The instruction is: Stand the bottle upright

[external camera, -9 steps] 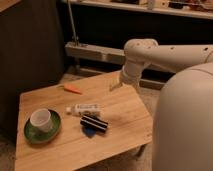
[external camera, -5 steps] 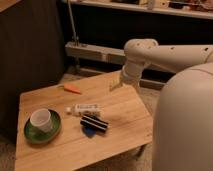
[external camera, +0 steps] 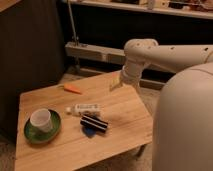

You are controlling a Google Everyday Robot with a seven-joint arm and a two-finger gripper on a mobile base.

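Wooden low table (external camera: 125, 127) in dim room, dark shelving (external camera: 150, 10) behind. On its side near table centre: bottle (external camera: 86, 108), long axis left-right, white cap toward cup (external camera: 40, 119) on green saucer (external camera: 30, 134), striped black block (external camera: 94, 123) just in front. Over far edge: gripper (external camera: 115, 85), well apart from bottle, jaws wide, holding nothing.

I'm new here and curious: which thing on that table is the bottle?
On the low wooden table, look at the middle, well short of the gripper hovering open over the far edge. The bottle lies on its side beside the cup on its green saucer, just behind a black striped block; it alone is slim, whitish, white-capped.
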